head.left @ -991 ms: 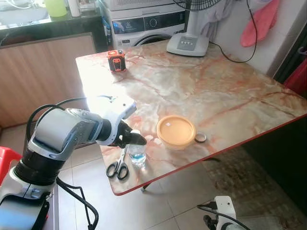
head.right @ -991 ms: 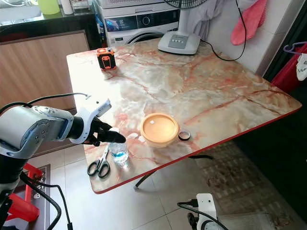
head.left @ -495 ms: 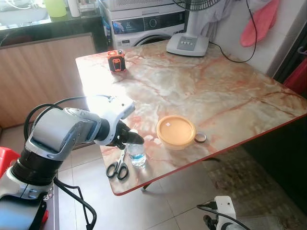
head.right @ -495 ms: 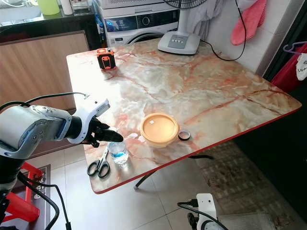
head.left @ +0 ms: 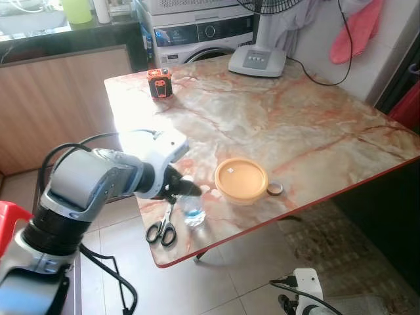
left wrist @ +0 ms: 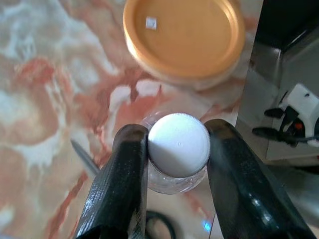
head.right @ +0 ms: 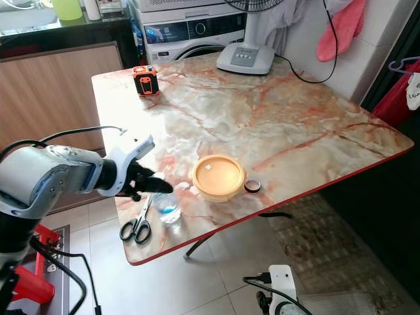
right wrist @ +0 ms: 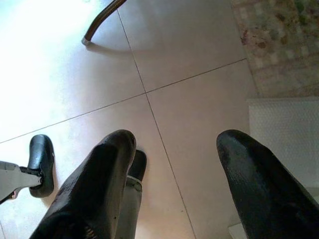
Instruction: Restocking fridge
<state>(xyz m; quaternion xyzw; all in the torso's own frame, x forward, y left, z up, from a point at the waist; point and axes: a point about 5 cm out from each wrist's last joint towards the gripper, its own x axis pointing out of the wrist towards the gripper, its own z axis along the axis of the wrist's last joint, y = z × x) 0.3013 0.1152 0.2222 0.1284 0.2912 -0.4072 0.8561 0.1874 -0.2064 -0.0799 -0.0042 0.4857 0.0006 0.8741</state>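
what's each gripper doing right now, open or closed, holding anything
Left gripper: fingers on either side of the white cap of the small water bottle, about closed on it.
Right gripper: open, empty, hanging over the floor.

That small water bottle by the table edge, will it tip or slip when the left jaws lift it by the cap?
The bottle looks short, clear and only partly filled, so probably light. The left gripper brackets its white ridged cap, which should help grip. Its smooth round body could swing or roll if dropped near the scissors.

The left arm [head.left: 85, 190] is a fat silver barrel with dark joint rings and a white wrist housing, black cables looping off it. Each tool [left wrist: 172, 164] ends in two long, textured black fingers [right wrist: 89, 199].
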